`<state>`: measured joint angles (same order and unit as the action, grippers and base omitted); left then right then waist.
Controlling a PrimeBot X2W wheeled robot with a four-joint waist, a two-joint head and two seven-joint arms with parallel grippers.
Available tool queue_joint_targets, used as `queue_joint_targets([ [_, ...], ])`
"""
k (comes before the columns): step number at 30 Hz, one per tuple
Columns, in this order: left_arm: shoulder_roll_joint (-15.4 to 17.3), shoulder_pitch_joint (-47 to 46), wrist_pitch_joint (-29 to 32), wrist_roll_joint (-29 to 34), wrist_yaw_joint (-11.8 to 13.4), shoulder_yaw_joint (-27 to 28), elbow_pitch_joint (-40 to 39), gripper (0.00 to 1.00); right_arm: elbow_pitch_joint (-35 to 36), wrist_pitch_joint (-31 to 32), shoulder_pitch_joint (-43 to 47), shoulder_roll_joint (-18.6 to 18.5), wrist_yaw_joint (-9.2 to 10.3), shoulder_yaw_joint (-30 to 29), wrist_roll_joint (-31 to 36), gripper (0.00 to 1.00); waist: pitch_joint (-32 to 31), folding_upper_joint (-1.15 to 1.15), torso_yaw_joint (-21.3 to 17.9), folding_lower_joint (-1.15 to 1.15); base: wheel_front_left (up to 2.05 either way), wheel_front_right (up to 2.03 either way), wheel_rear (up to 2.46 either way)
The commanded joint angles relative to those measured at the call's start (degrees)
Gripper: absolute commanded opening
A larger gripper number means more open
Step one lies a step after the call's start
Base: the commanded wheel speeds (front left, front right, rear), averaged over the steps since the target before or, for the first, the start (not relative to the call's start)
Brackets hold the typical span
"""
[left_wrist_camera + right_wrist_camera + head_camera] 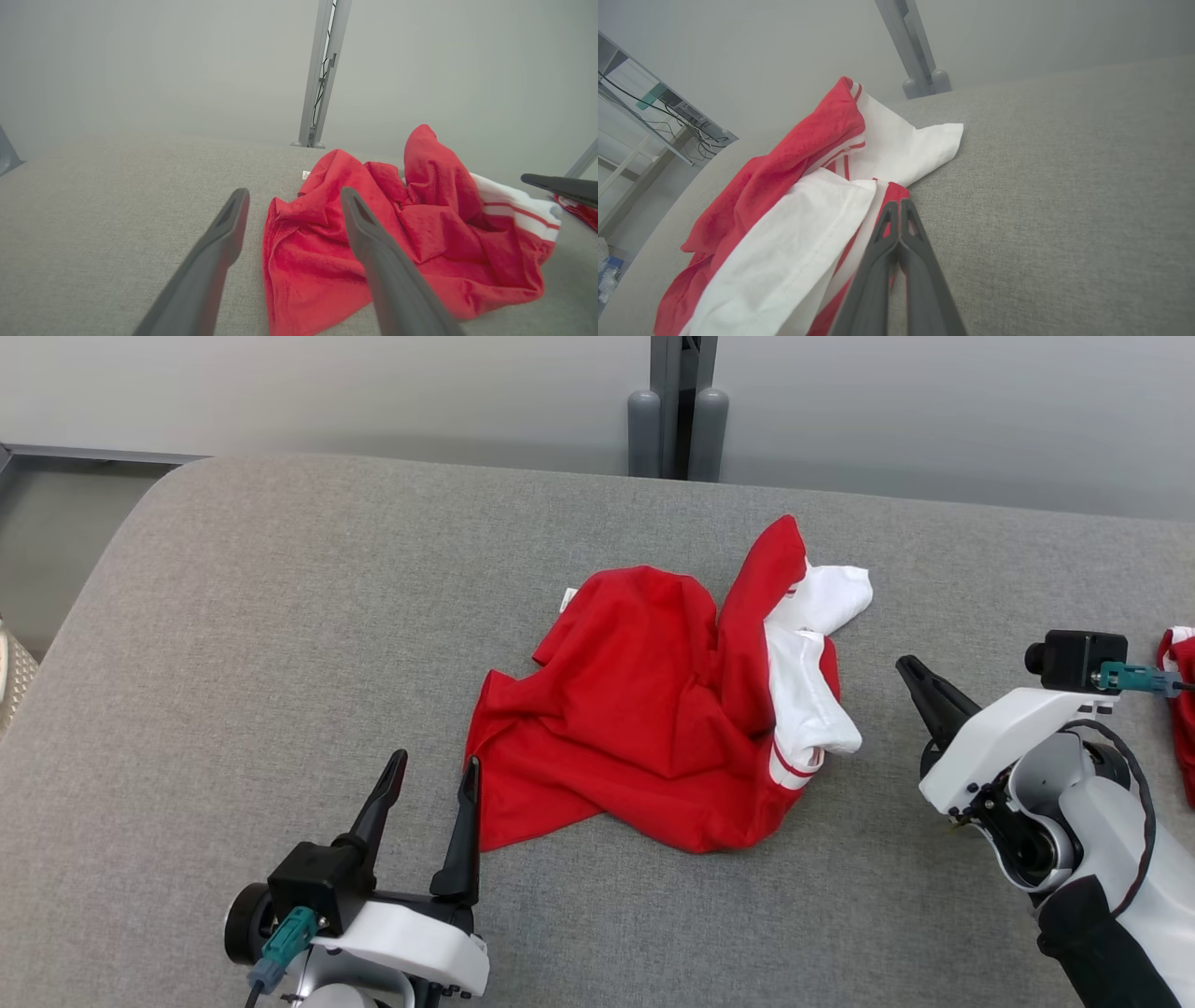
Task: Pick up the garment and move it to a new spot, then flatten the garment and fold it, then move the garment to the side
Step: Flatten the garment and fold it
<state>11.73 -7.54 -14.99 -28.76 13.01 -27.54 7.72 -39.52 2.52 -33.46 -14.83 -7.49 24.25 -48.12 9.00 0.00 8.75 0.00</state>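
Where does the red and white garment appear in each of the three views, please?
Head view: the garment lies crumpled at the centre of the picture.
Left wrist view: the garment sits in the lower half, from the centre to the right.
Right wrist view: the garment takes up the lower left, white part nearest.
Shared landmark: the grey post stands beyond the garment, at the top of each view.

No readable text anywhere. A small white tag (567, 600) sticks out at the far left edge of the red-and-white garment (653, 709); any print on it is too small to read.
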Motion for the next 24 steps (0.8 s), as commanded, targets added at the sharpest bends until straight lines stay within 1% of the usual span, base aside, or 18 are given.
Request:
queue_joint_targets([
  [1, 0.35, 0.23, -0.23, 0.09, 0.22, 0.28, -0.29, 1.00, 0.21, 0.29, 0.54, -0.31, -0.01, -0.20, -0.46, 0.00, 0.01, 0.00, 0.02, 0.00, 0.00, 0.00, 0.00],
  [2, 0.40, 0.24, -0.23, 0.18, 0.15, 0.20, -0.36, 1.00, 0.25, 0.41, 0.59, -0.21, -0.01, -0.24, -0.39, 0.00, 0.01, 0.00, 0.08, 0.00, 0.00, 0.00, 0.00],
  [3, 0.47, 0.24, -0.23, 0.29, 0.12, 0.13, -0.44, 1.00, 0.13, 0.59, 0.54, -0.10, -0.01, -0.28, -0.28, 0.17, 0.03, 0.00, 0.21, 0.00, 0.00, 0.00, 0.00],
  [4, 0.56, 0.24, -0.23, 0.43, 0.11, 0.11, -0.59, 1.00, -0.11, 0.92, 0.37, 0.00, -0.01, -0.23, -0.12, 0.39, 0.06, 0.00, 0.38, 0.00, 0.00, 0.00, 0.00],
  [5, 0.63, 0.25, -0.23, 0.52, 0.13, 0.10, -0.75, 1.00, -0.34, 1.11, 0.07, 0.20, -0.01, -0.17, -0.06, 0.76, 0.10, 0.00, 0.61, 0.00, 0.00, 0.00, 0.00],
  [6, 0.66, 0.26, -0.23, 0.59, 0.22, 0.06, -0.93, 1.00, -0.57, 1.64, -0.30, 0.42, -0.01, -0.16, -0.31, 1.00, 0.18, 0.00, 0.88, 0.00, 0.00, 0.00, 0.00],
  [10, 0.79, 0.25, -0.15, 1.03, 0.37, -0.34, -1.65, 1.00, -1.71, 3.32, -1.97, 0.60, -0.01, -0.06, -1.16, 1.00, 0.71, 0.00, 2.21, 0.00, 0.00, 0.00, 0.00],
  [15, 0.46, -0.20, 0.03, 1.31, 0.59, -1.00, -2.19, 1.00, -3.50, 5.25, -5.04, -0.53, -0.01, 1.58, -1.49, 1.00, 2.16, 0.00, 4.44, 0.00, 0.00, 0.00, 0.00],
  [19, 0.20, -0.64, -0.01, 1.40, 0.55, -1.29, -2.22, 1.00, -4.44, 6.11, -6.26, -1.65, -0.01, 2.88, -1.91, 1.00, 2.98, 0.00, 5.43, 0.00, 0.00, 0.00, 0.00],
  [24, -0.06, -1.26, -0.04, 1.45, 0.36, -1.54, -1.87, 1.00, -4.97, 7.68, -7.67, -2.67, -0.01, 6.34, -3.69, 1.00, 3.97, 0.00, 6.70, 0.00, 0.00, 0.00, 0.00],
])
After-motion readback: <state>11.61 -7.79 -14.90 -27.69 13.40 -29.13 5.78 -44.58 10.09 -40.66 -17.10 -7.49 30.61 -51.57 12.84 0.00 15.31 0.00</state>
